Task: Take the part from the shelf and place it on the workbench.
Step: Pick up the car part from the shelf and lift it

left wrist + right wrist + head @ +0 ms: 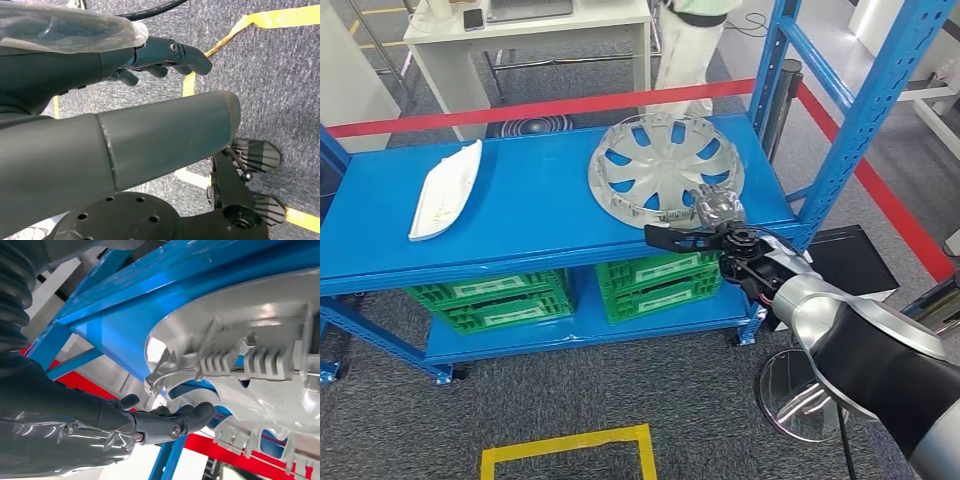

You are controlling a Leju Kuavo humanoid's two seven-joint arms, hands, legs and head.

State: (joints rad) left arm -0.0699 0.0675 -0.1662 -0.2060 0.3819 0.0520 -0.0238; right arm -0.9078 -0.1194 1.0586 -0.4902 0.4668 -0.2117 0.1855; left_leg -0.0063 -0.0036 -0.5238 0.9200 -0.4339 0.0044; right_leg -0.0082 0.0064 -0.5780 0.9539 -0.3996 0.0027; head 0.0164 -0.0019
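While crates (pixel 659 283) look empty, right hand (pixel 712 215) touches hubcap (pixel 663 168).

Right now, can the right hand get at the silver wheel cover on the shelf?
Probably yes. The right hand is already at the near rim of the wheel cover, which lies just inside the front edge of the blue shelf. Its fingers are over the rim, and nothing stands between them.

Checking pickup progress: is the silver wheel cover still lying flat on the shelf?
Yes: the wheel cover lies flat on the blue shelf, with the right hand at its near rim.
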